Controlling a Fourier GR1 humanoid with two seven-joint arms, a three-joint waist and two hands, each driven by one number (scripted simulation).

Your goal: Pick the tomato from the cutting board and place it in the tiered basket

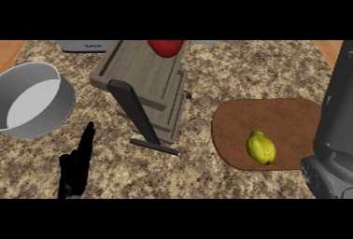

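A red tomato (165,47) lies at the far end of the tiered basket's (141,79) upper wooden tray, partly cut off by the view's top. The basket has stacked wooden trays and a black stand (139,116). The brown cutting board (276,116) lies to the right and carries a yellow-green fruit (261,147). My left hand (74,170) rests open at the lower left, fingers up, well apart from the basket. A dark grey forearm (338,126) runs up the right edge beside the board. Its hand does not show.
A grey metal pot (33,100) stands at the left, close to the basket. A grey item (84,45) peeks in at the top left. Speckled stone counter (207,177) stretches along the front between the left hand and the board.
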